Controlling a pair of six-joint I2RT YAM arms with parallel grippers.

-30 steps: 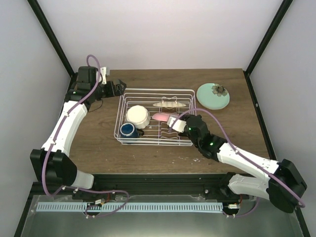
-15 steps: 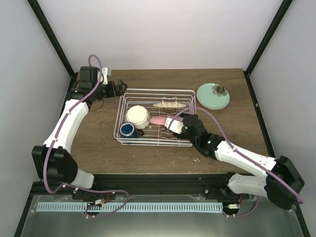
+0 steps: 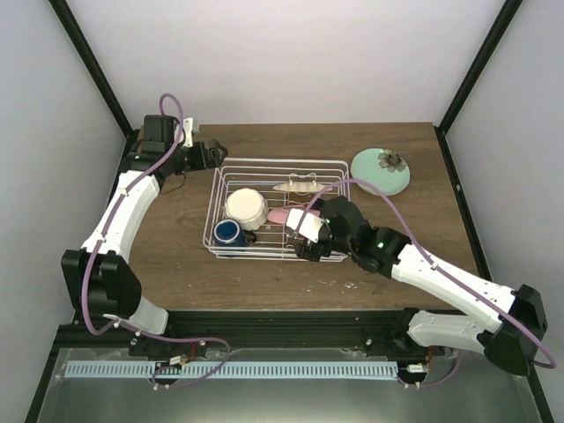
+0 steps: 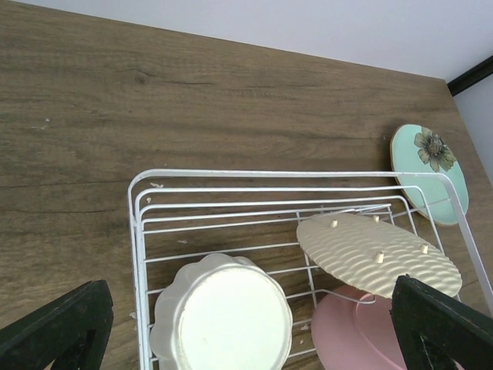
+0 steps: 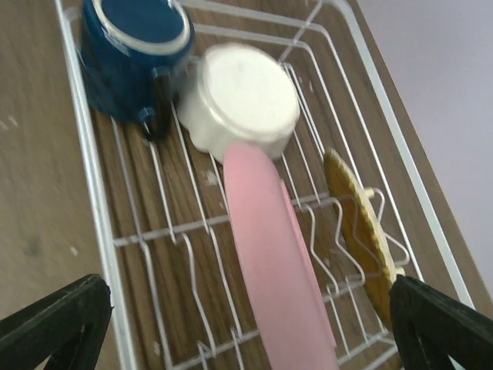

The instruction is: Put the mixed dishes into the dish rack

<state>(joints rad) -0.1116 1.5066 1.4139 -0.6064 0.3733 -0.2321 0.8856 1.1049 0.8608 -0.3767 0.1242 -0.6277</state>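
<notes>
— What do we see of the dishes?

— Four of them are in the dish rack [image 3: 280, 162], a white wire basket on the brown wooden table [image 3: 176, 238]. The dark blue mug [image 3: 228, 233] sits in its near left corner. The cream-white bowl [image 3: 246, 208], fluted at the sides, is just beside it. The pink plate [image 5: 269, 247] leans tilted in the wavy dividers near the middle. The pale cream plate [image 5: 362, 223], ribbed across its face, stands on edge at the far side.

— And the fifth?

— We find the pale green plate [image 3: 380, 170] flat on the table, outside the rack, near its far right corner.

— Any marking we can read?

— We make out a dark flower printed on the green plate, toward its far edge.

— How do the fingers stand?

— The left fingers [image 4: 65, 327] are spread wide above the rack's far left corner, with nothing between them. The right fingers [image 5: 54, 324] are spread wide too. They hang over the pink plate, and we see neither tip touching it.
</notes>
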